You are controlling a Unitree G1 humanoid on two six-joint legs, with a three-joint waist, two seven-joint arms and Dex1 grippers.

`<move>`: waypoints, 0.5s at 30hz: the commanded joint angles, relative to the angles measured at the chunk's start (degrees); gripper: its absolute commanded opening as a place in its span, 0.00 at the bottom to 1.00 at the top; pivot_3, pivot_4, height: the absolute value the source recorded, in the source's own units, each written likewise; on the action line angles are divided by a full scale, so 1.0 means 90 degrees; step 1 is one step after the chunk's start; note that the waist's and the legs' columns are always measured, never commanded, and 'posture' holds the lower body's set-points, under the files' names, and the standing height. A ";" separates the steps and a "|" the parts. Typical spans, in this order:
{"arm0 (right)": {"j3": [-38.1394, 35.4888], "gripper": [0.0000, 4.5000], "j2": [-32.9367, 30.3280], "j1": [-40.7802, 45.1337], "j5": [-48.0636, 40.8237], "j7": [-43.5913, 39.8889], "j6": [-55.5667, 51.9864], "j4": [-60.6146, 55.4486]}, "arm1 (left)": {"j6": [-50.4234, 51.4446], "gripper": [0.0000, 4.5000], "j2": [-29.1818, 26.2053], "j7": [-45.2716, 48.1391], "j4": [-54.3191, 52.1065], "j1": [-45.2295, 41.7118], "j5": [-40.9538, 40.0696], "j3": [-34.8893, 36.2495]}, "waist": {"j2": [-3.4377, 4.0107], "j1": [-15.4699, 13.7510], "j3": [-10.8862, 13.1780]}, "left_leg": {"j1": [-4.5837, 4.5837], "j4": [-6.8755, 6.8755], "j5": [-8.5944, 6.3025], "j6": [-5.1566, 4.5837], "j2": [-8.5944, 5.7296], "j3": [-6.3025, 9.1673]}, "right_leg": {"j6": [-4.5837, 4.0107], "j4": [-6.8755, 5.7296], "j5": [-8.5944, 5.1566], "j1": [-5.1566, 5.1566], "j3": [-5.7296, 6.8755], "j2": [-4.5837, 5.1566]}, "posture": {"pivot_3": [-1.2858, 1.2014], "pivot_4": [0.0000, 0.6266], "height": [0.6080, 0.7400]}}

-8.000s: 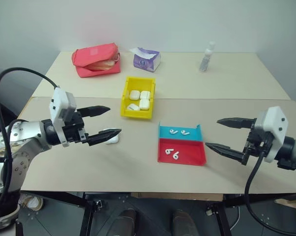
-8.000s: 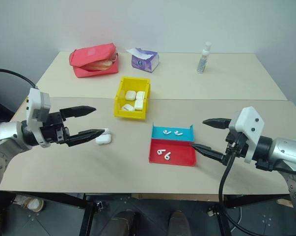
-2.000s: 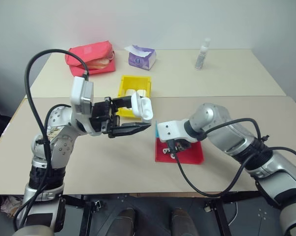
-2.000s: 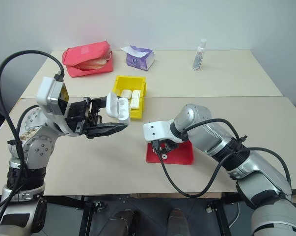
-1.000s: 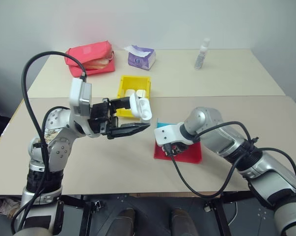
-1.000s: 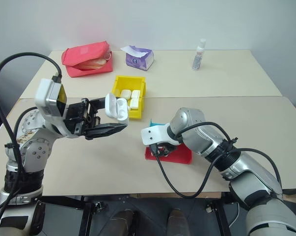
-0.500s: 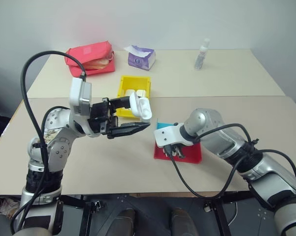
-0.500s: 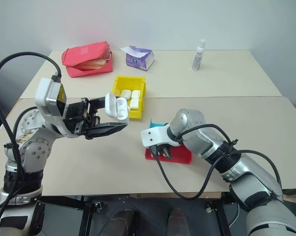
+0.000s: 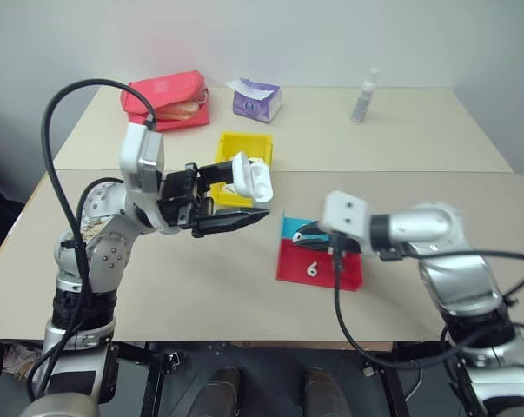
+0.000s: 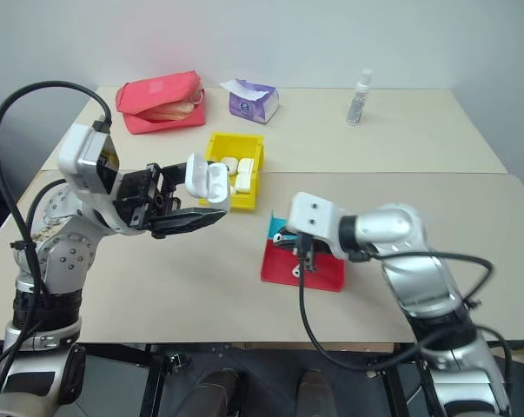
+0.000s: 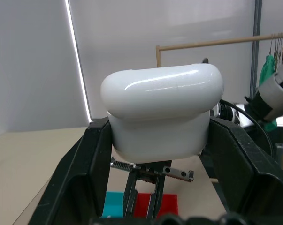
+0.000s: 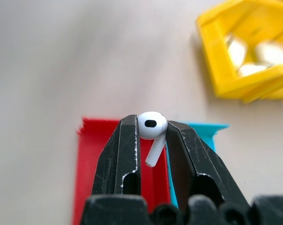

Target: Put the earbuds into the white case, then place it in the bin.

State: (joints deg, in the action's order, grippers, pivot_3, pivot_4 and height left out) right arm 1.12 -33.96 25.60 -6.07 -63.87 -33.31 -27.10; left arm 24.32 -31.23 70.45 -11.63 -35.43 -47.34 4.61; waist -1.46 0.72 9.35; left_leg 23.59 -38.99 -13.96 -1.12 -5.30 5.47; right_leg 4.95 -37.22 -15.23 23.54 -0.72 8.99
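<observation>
So far the task is only at its first part. Nearest to the robot, one earbud (image 9: 312, 269) lies alone in the red half of the shallow tray (image 9: 348, 276), not yet picked. Just above the tray, the right gripper (image 12: 150, 136) has its two fingers narrowed around another earbud (image 12: 151, 130), which is pinched at the head with the stem pointing down between the fingers. This one is lifted off the tray but not yet put in the case.

A little farther and to the left, the left gripper (image 11: 157, 140) is clamped on the white case (image 11: 161, 115) and holds it in the air above the table (image 9: 192, 278), near the front of the yellow bin (image 9: 229, 143). The lid (image 9: 241, 172) is flipped open, so I judge the case is ready to receive the earbud. Still to do: bring the held earbud into the case, fetch the second one, close the lid, and drop the case in the bin, where other white cases already lie.

Compared with one second ago, the right gripper has risen from the tray and turned toward the left arm, and now it carries the earbud; the red half had two earbuds eight seconds ago and shows one now. The left gripper has kept the case in nearly the same place.

At the far edge stand a red pouch (image 9: 166, 100), a tissue pack (image 9: 256, 98) and a small bottle (image 9: 363, 95), all untouched.
</observation>
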 commanded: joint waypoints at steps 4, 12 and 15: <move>-0.1956 0.14 0.0906 0.0220 -0.2197 0.1296 -0.1154 -0.0822 | -0.0095 0.62 0.0324 0.0339 0.0312 -0.0493 -0.0040 -0.0200 | 0.0001 0.0043 0.0000 | -0.0037 0.0007 0.0004 0.0006 0.0017 0.0000 | -0.0010 0.0003 0.0006 -0.0027 -0.0003 -0.0019 | 0.52 0.24 1.00; -0.2942 0.14 0.1658 0.0919 -0.4605 0.3004 -0.1719 -0.0939 | -0.0024 0.62 0.0531 0.0463 0.0627 -0.0722 0.0098 -0.0367 | 0.0003 0.0043 -0.0001 | -0.0035 0.0017 0.0001 0.0001 0.0016 -0.0002 | -0.0010 -0.0003 0.0008 -0.0031 -0.0006 -0.0019 | 0.52 0.24 1.00; -0.2850 0.14 0.1599 0.0955 -0.5267 0.3373 -0.1783 -0.1036 | 0.0042 0.62 0.0488 0.0481 0.0666 -0.0749 0.0143 -0.0393 | 0.0003 0.0042 -0.0001 | -0.0034 0.0016 0.0001 0.0001 0.0017 -0.0001 | -0.0009 -0.0003 0.0008 -0.0030 -0.0005 -0.0019 | 0.52 0.24 1.00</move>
State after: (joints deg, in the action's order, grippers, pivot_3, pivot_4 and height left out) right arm -23.82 -19.08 33.38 -48.93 -35.60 -49.12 -33.82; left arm 24.28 -26.53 74.67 -5.06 -40.76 -46.05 1.02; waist -1.43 1.10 9.34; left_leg 23.27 -38.84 -13.95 -1.11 -5.15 5.46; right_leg 4.86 -37.24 -15.15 23.27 -0.76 8.82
